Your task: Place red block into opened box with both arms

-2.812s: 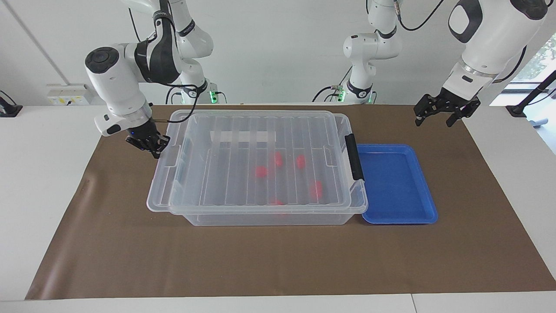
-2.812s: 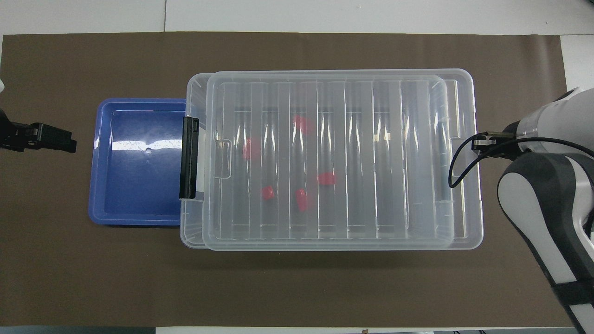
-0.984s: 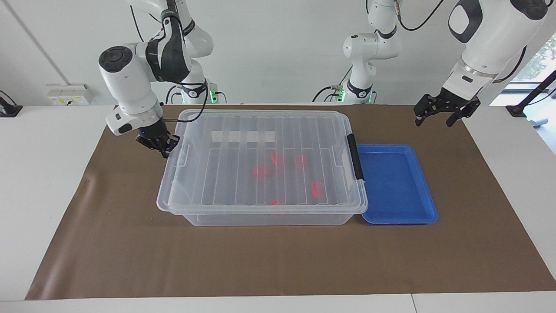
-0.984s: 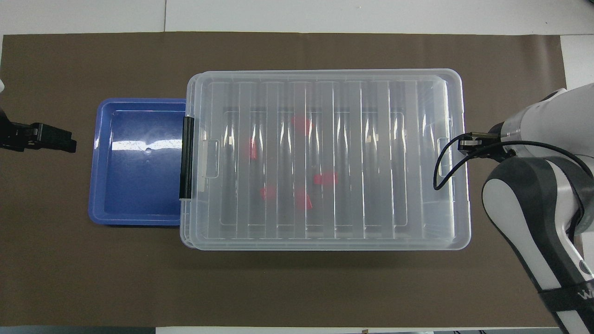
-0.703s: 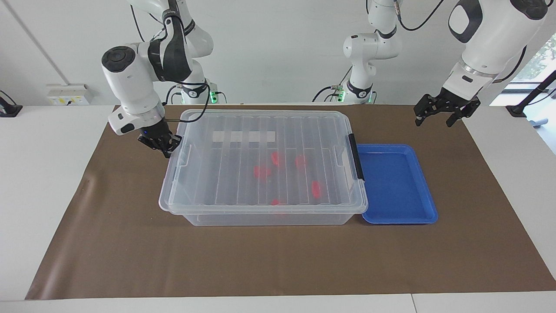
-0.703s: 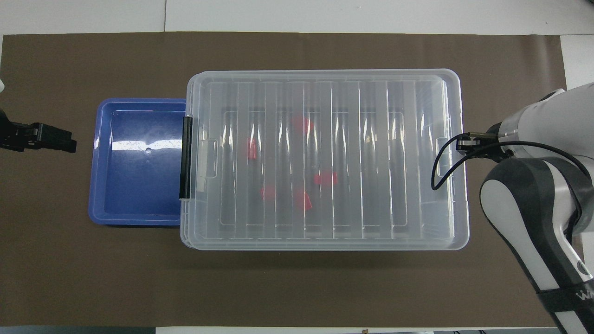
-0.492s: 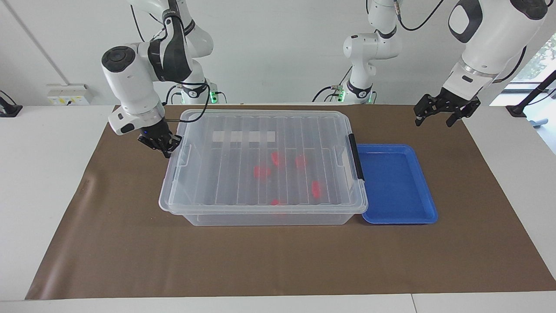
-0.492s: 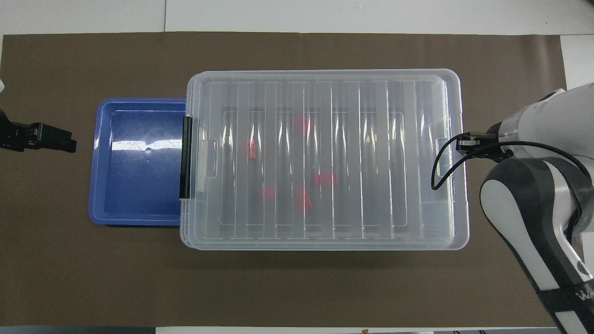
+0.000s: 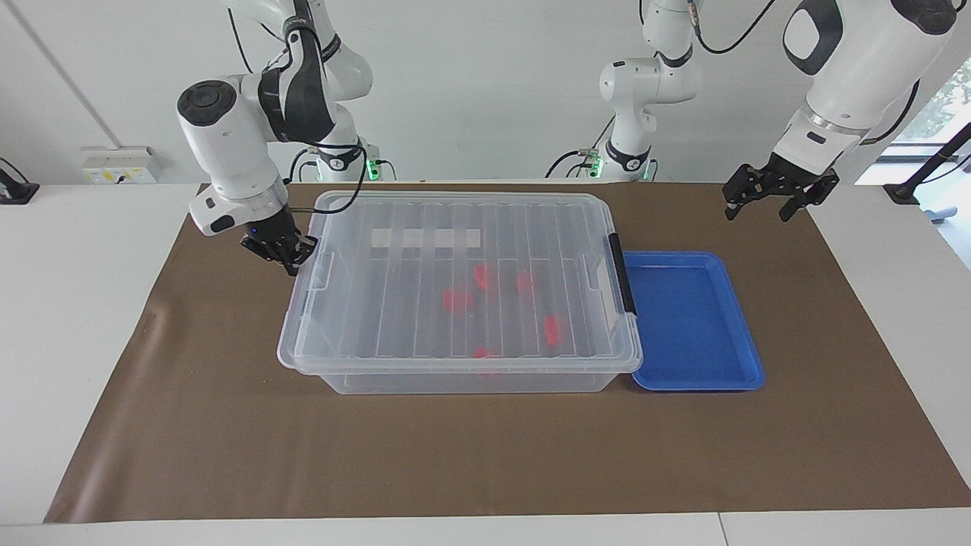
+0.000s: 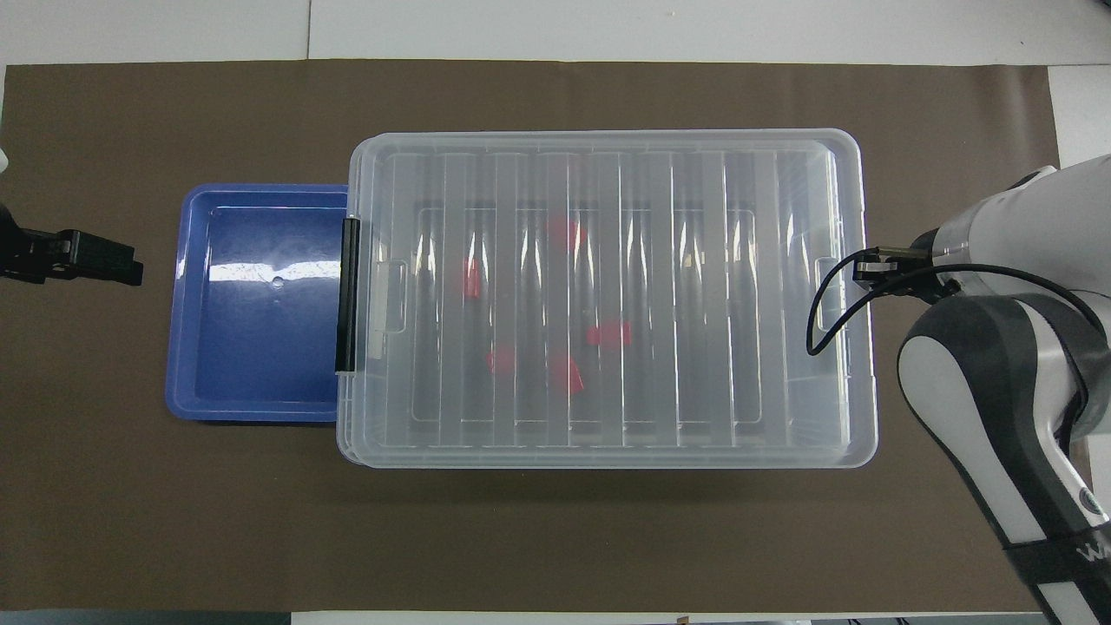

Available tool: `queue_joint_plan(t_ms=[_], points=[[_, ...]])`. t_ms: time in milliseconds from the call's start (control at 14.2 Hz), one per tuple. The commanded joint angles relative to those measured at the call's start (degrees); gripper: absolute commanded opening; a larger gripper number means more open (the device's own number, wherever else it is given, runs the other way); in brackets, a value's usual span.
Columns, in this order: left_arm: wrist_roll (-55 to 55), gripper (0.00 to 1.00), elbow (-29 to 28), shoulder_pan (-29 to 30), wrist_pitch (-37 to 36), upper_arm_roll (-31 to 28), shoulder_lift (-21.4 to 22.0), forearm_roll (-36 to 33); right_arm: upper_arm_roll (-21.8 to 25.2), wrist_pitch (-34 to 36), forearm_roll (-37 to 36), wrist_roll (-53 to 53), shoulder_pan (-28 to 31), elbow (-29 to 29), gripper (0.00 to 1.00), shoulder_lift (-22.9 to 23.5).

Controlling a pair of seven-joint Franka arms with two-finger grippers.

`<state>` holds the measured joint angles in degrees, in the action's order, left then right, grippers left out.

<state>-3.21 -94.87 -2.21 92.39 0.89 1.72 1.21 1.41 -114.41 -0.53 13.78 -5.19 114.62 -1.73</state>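
Note:
The box (image 9: 463, 366) (image 10: 608, 139) is a large clear bin in the middle of the mat, with its ribbed lid (image 9: 455, 227) lying squarely on it. Several red blocks lie inside, seen through the lid, one red block (image 9: 457, 299) (image 10: 608, 334) near the middle. My right gripper (image 9: 284, 254) is shut, low at the lid's end edge toward the right arm's end, touching it. In the overhead view it shows beside the right arm's wrist (image 10: 903, 278). My left gripper (image 9: 762, 201) (image 10: 82, 258) hangs open over the mat, past the blue tray, and holds nothing.
A shallow blue tray (image 9: 747, 375) (image 10: 260, 382) lies against the box's black clip handle (image 9: 622, 277), toward the left arm's end, with nothing in it. A brown mat (image 9: 227, 440) covers the table. Two slimmer white arms (image 9: 645, 83) stand at the robots' edge.
My right gripper has pushed the lid toward the left arm's end, from hanging off the box to lying squarely on it. In the last half second nothing has moved. The left arm has waited.

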Motion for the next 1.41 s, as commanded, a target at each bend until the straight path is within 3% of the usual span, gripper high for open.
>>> queue_joint_plan(t_ms=[0, 633, 703, 773, 844, 1125, 1336], points=[[-0.6, 1.00, -1.1, 0.5, -0.2, 0.3, 1.3, 0.4, -0.1, -0.2, 0.5, 1.1, -0.4, -0.4, 0.00, -0.6], [-0.6, 1.00, -1.1, 0.5, -0.2, 0.3, 1.3, 0.4, 1.0, 17.0, -0.3, -1.9, 1.1, -11.3, 0.00, -1.3], [-0.6, 1.00, -1.1, 0.5, -0.2, 0.3, 1.3, 0.4, 0.9, 18.1, -0.2, -2.2, 1.7, -11.7, 0.15, -2.1], [-0.6, 1.00, -1.1, 0.5, -0.2, 0.3, 1.3, 0.4, 1.0, 18.6, -0.3, -4.5, 2.1, -11.6, 0.51, -3.2], [-0.6, 1.00, -1.1, 0.5, -0.2, 0.3, 1.3, 0.4, 1.1, 18.6, -0.2, -8.2, 2.5, -11.3, 1.00, -3.8], [-0.6, 1.00, -1.1, 0.5, -0.2, 0.3, 1.3, 0.4, 1.1, 22.4, 0.4, -14.4, 7.0, -15.2, 1.00, -3.6], [-0.6, 1.00, -1.1, 0.5, -0.2, 0.3, 1.3, 0.4, 1.0, 29.8, -0.1, -14.2, 7.6, -23.7, 1.00, -0.4]])
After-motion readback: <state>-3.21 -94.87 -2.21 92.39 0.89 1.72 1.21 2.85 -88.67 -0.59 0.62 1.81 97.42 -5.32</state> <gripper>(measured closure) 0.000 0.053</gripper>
